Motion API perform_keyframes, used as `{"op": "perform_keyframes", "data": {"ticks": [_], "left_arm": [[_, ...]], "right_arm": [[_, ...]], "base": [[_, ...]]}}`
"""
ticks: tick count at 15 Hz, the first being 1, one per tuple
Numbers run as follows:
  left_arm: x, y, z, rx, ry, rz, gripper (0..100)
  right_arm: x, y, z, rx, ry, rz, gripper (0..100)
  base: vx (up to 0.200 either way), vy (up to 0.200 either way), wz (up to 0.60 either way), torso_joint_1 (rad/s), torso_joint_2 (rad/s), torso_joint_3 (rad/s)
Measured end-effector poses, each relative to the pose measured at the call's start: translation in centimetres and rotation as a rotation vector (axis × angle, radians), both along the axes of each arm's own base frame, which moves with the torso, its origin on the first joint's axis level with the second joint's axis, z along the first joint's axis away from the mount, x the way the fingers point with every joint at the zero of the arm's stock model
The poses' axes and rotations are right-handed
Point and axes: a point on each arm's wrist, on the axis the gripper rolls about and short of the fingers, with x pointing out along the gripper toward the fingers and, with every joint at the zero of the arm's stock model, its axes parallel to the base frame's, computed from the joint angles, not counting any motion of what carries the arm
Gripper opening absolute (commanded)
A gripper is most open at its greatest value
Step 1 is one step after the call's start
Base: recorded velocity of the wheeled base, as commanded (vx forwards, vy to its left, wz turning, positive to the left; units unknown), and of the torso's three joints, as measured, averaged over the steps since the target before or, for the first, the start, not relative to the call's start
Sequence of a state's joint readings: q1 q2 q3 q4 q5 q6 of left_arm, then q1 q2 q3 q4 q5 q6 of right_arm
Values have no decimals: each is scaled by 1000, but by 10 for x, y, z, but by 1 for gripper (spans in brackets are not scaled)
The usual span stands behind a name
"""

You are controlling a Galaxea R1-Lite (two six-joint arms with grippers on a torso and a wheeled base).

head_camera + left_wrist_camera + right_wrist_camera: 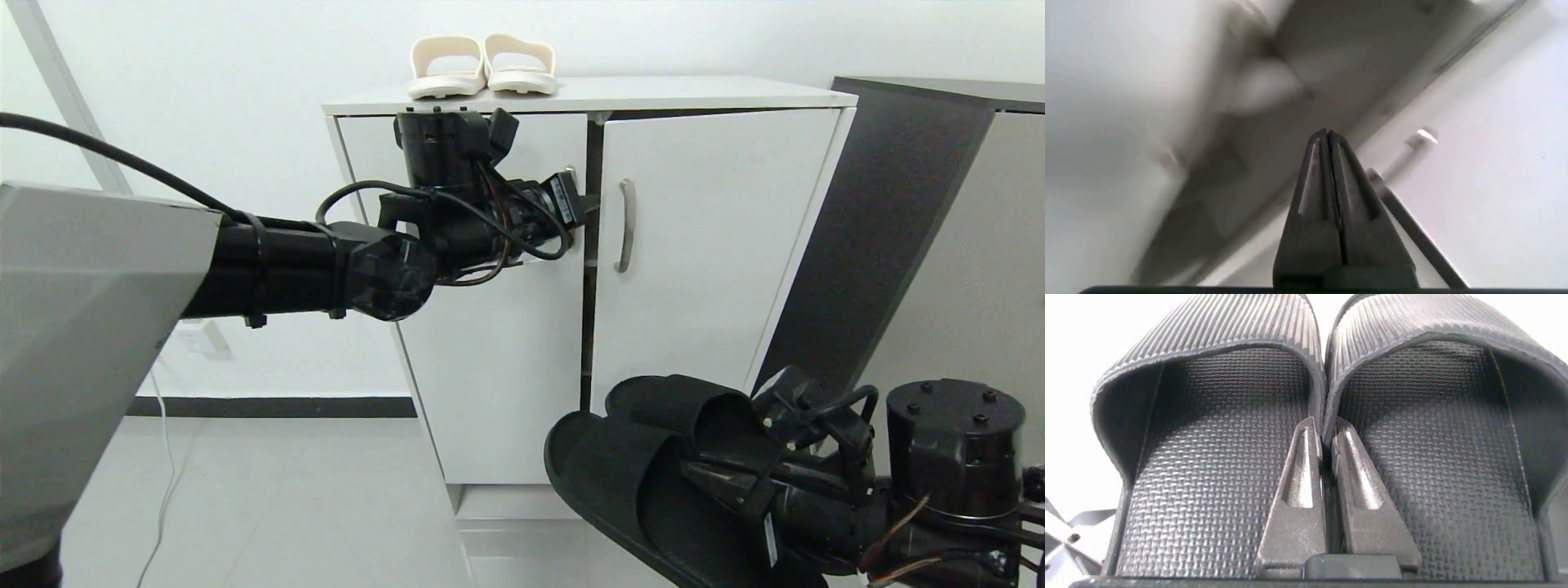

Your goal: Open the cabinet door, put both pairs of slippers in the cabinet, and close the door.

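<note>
Two black slippers (637,490) in right tool (1325,437); two cream slippers (457,82).

cabinet (1372,65) is blurring | black slippers (645,482) are running off picture's bottom edge | heels are hiding behind right tool (1324,426)

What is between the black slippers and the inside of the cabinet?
The doors of the cabinet. Its left door and right door stand almost shut, with only a thin dark gap between them. The right gripper holds the black slippers low in front of them.
</note>
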State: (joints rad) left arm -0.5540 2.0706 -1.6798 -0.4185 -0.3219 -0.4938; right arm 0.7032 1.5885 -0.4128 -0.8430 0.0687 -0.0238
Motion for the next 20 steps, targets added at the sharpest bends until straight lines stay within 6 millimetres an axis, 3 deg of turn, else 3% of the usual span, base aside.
{"op": "perform_keyframes", "data": {"ticks": [4,7,10,13,17,20], "left_arm": [[-37,-38,0,-47,-76,-124,0],[-44,-43,-3,-46,-74,-142,0],[-31,-16,-5,-38,-69,-74,0],[-36,14,-2,-40,-77,-18,0],[-71,75,6,-16,-71,78,0],[-119,119,10,18,-101,144,0]], "right_arm": [[-3,1,-2,-9,0,14,0],[-4,1,-2,-9,1,15,0],[-5,1,0,-4,-5,20,0],[-3,0,1,-1,-7,10,0],[11,-2,3,10,-15,-34,0],[19,1,3,13,-16,-49,0]], "base": [[-200,0,0,0,0,5],[-67,0,0,-4,-1,1],[0,0,0,0,0,0],[0,0,0,0,0,0],[0,0,0,0,0,0],[0,0,0,0,0,0]]}}
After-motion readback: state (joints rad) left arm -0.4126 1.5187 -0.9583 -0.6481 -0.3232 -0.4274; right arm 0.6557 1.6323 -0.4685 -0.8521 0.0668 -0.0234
